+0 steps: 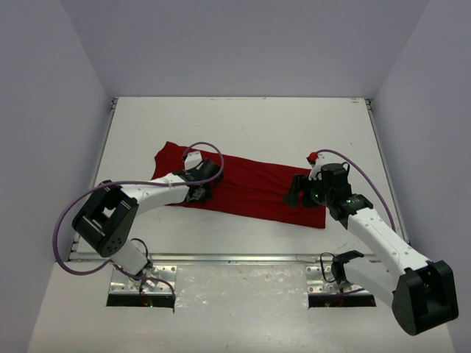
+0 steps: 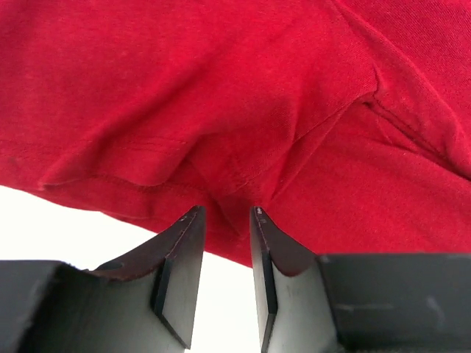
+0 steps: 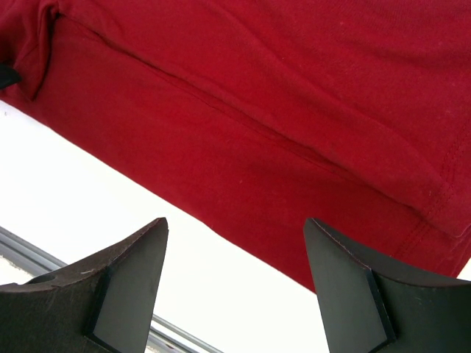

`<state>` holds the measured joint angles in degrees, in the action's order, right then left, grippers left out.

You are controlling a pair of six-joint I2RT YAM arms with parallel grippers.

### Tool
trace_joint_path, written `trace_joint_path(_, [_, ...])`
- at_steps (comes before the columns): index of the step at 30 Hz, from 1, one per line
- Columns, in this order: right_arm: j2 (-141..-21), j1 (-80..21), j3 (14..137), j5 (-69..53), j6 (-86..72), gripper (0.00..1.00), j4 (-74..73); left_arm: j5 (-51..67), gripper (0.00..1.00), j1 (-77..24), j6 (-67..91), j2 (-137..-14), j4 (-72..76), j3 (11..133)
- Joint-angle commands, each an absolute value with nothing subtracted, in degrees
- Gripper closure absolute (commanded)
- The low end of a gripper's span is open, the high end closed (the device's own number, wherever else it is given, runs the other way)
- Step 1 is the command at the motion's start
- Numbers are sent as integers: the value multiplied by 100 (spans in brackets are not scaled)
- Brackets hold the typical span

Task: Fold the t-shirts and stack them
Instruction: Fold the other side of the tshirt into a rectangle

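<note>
The dark red t-shirt (image 1: 254, 190) lies spread across the middle of the white table (image 1: 243, 125), partly folded into a long band. My left gripper (image 1: 200, 193) sits at the shirt's left near edge. In the left wrist view its jaws (image 2: 224, 213) stand a narrow gap apart at a puckered fold of the shirt (image 2: 235, 110), with bare table showing between them. My right gripper (image 1: 298, 194) hovers over the shirt's right near edge. In the right wrist view it (image 3: 235, 224) is wide open and empty above the edge of the shirt (image 3: 257, 132).
A metal rail (image 1: 221, 258) runs along the table's near edge and also shows in the right wrist view (image 3: 29, 254). White walls (image 1: 51, 110) close in the left, back and right sides. Cables (image 1: 73, 209) loop from both arms.
</note>
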<state>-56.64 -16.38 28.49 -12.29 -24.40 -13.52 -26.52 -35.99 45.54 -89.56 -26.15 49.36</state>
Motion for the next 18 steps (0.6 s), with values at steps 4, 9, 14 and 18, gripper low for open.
trace_joint_path(4, [-5599, -1661, 2839, -1257, -2347, 25, -1195, -2619, 70, -3656, 4702, -9246, -2373, 5098])
trace_joint_path(9, [-5546, -1661, 2821, -1257, -2347, 25, -1195, -2707, 71, -3647, 4711, -9378, -2320, 5115])
trace_joint_path(14, [-5555, -1661, 2813, -1231, -2329, 25, -1187, -2699, 87, -3647, 4720, -9404, -2198, 5115])
trace_joint_path(18, [-5572, -1661, 2813, -1230, -2338, 25, -1187, -2716, 100, -3647, 4746, -9273, -2171, 5054])
